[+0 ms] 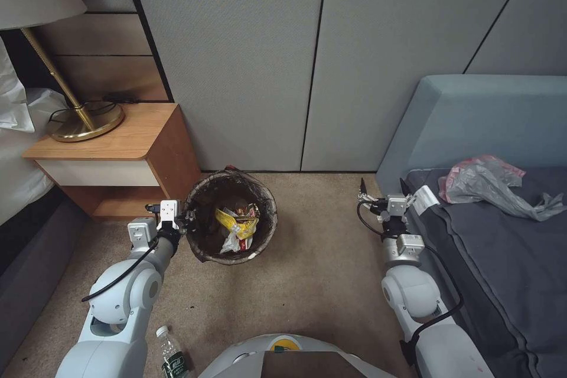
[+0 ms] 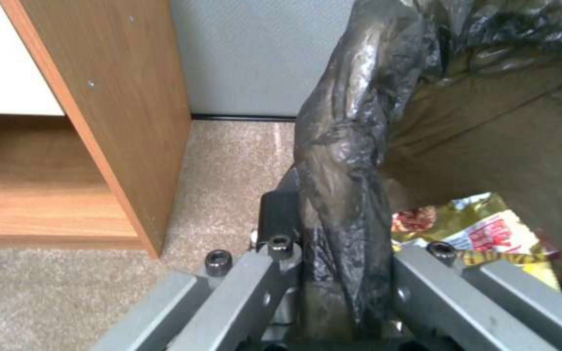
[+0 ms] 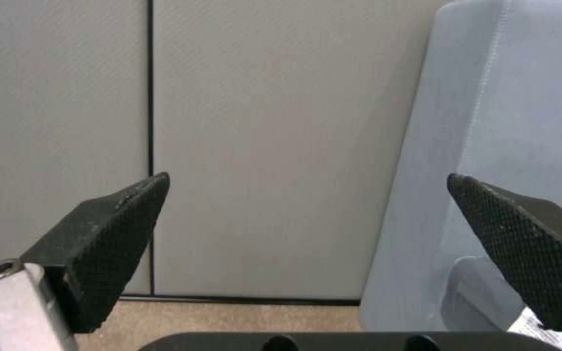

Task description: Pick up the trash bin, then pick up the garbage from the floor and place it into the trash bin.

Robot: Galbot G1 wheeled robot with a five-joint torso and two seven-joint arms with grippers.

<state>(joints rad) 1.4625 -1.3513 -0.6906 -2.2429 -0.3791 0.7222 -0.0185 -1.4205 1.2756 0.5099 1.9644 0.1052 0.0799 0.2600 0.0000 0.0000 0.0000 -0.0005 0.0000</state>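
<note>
The trash bin point(image 1: 270, 204), lined with a dark bag, hangs above the carpet by the wall, beside the nightstand. My left gripper point(image 1: 190, 220) is shut on its near-left rim. In the left wrist view, the bag-covered rim point(image 2: 346, 146) runs between the fingers of the left gripper point(image 2: 336, 292). Garbage lies inside the bin: yellow and red-and-white snack packets point(image 1: 237, 224) point(image 2: 489, 234). A clear plastic bottle point(image 1: 172, 355) lies on the floor by my left arm. My right gripper point(image 1: 383, 186) point(image 3: 307, 195) hangs open and empty near the bed's corner.
A wooden nightstand point(image 1: 118, 153) with a brass lamp point(image 1: 82, 121) stands left of the bin. A bed point(image 1: 502, 271) with a blue headboard point(image 1: 472, 124) fills the right side, a grey-pink plastic bag point(image 1: 490, 183) on it. Open carpet point(image 1: 325, 260) lies between the arms.
</note>
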